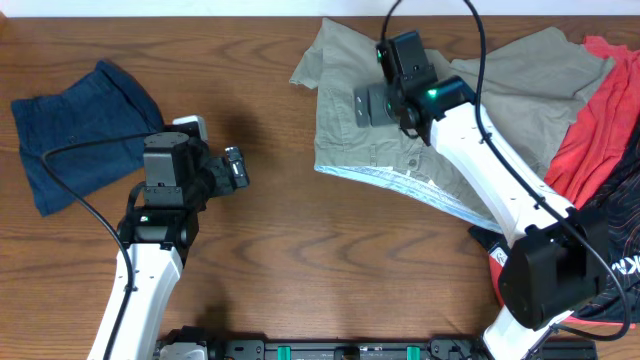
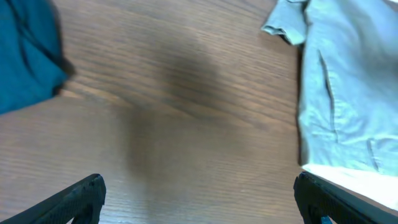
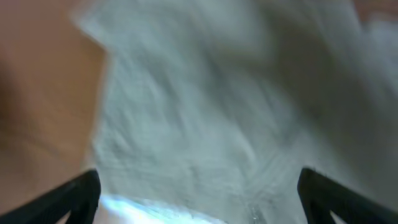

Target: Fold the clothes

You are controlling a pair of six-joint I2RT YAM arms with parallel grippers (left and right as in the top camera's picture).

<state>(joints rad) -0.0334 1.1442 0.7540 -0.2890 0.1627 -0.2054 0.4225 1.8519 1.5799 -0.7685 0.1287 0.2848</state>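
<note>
The khaki shorts lie spread at the back right of the table, with the pale blue waistband lining along their near edge. My right gripper hovers over their left part, open and empty. The blurred right wrist view shows khaki cloth between the open fingers. My left gripper is open and empty over bare wood, between the navy shorts and the khaki shorts. The left wrist view shows its open fingers, the navy shorts and the khaki shorts.
A red garment lies against the khaki shorts at the right edge. A black garment lies at the near right beside the right arm's base. Bare wooden table lies between the two arms.
</note>
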